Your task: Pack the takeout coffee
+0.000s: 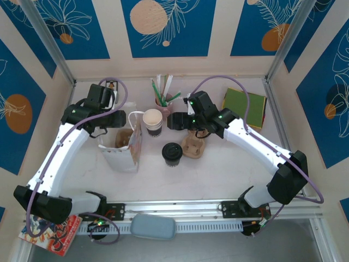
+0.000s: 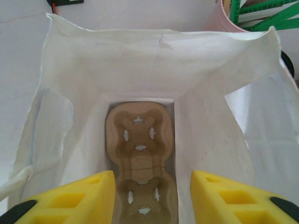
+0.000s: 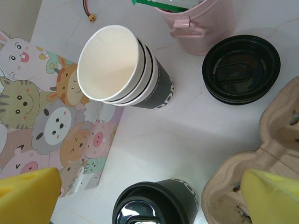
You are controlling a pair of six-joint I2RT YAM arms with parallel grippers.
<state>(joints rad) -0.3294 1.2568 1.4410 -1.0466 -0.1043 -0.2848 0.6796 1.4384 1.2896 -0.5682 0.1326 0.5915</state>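
1. Standing open-mouthed on the table [image 1: 218, 172], the white paper bag [image 1: 117, 158] [image 2: 117, 60] is the biggest loose thing; its walls are creased.
2. The left gripper [image 1: 122, 120] [image 2: 152, 196] hangs straight over the bag's mouth, yellow fingers [image 2: 70, 198] spread with nothing between them; the right gripper [image 1: 173, 121] [image 3: 149, 196] hovers to the right of the bag, released as well, gripping nothing.
3. One pulp carrier [image 2: 139, 140] lies flat on the bag's floor; a second carrier [image 1: 193, 144] [image 3: 243, 154] sits on the table further to the bag's right.
4. A stack of lidless cups [image 1: 153, 121] [image 3: 121, 70] stands just beside the bag's far right corner.
5. The takeout coffee [image 1: 172, 154] [image 3: 156, 207] stands upright outside the bag, near its right side, lid on; it lies between the bag and the second carrier.
6. Loose black lids [image 3: 240, 69] lie right of the bag, past the cup stack; a pink holder [image 1: 163, 101] [image 3: 196, 23] is next to them.
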